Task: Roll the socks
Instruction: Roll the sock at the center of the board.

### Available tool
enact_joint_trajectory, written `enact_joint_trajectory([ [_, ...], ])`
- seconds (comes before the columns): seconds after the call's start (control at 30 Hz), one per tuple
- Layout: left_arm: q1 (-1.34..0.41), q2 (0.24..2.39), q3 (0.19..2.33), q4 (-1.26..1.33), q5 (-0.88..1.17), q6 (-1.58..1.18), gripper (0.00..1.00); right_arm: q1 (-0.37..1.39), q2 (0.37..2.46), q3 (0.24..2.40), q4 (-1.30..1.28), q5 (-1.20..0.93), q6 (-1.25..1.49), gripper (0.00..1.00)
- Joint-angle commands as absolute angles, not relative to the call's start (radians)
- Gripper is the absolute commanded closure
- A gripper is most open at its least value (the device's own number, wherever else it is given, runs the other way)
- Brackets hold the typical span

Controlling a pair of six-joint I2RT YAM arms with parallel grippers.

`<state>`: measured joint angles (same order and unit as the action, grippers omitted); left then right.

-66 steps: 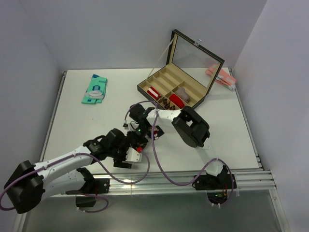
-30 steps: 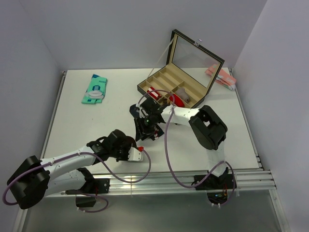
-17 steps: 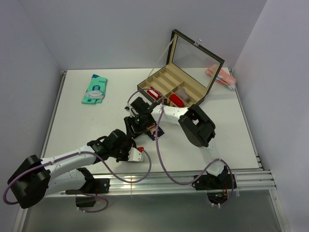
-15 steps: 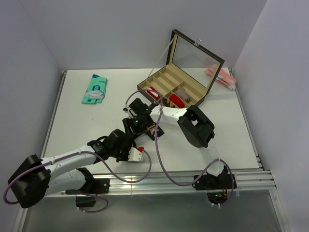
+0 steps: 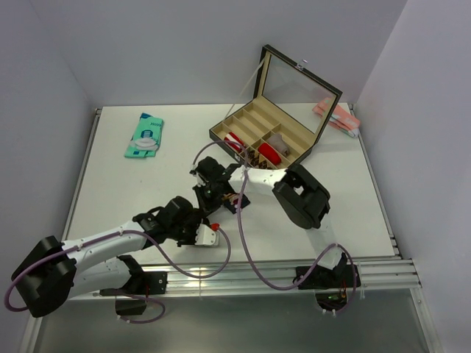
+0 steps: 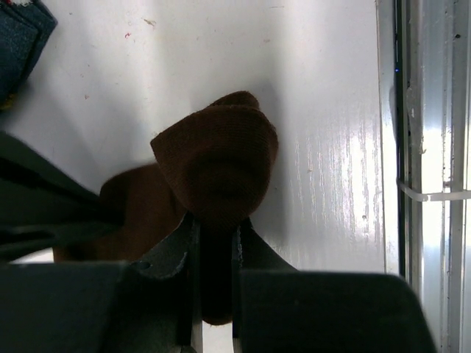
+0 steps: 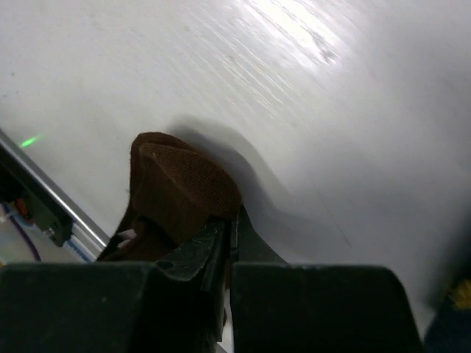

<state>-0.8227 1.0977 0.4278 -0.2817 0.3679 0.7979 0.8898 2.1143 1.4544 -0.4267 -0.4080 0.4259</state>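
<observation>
On the far left of the white table [image 5: 132,191] lies a flat teal printed packet [image 5: 145,135]; its print is too small to read. Nearer the front, a little left of the middle, the left gripper [image 6: 215,224] is clamped on the dark brown fabric sock [image 6: 217,165]. The sock's ribbed knit is bunched into a stubby, rounded fold that rises just past the fingertips, and the rest trails off to one side over the tabletop. The right gripper [image 7: 228,218] meets it from the other side. Its jaws are pressed tight together, and as far as the wrist view shows they pinch an edge of the same sock, which stands up as a small peaked hump casting a shadow. A navy blue fabric sock [image 6: 18,44] lies flat just beside them. Further right sits an open black hinged box with tan compartments [image 5: 259,118], holding red fabric rolls [image 5: 268,153]. A pink packet [image 5: 335,116] lies at the far right corner, and no lettering can be made out on it.
</observation>
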Motion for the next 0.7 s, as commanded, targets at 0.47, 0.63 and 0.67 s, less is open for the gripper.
enact_joint_trajectory([
  [0.47, -0.789, 1.268, 0.601, -0.420, 0.497, 0.758, 1.00, 0.825, 1.973, 1.244, -0.474, -0.038, 0.494, 1.00],
  [0.63, -0.683, 1.391, 0.702, -0.531, 0.615, 0.814, 1.00, 0.808, 1.962, 1.233, -0.471, -0.018, 0.488, 1.00],
  [0.67, -0.666, 1.411, 0.716, -0.549, 0.627, 0.822, 1.00, 0.807, 1.962, 1.233, -0.471, -0.020, 0.486, 1.00],
])
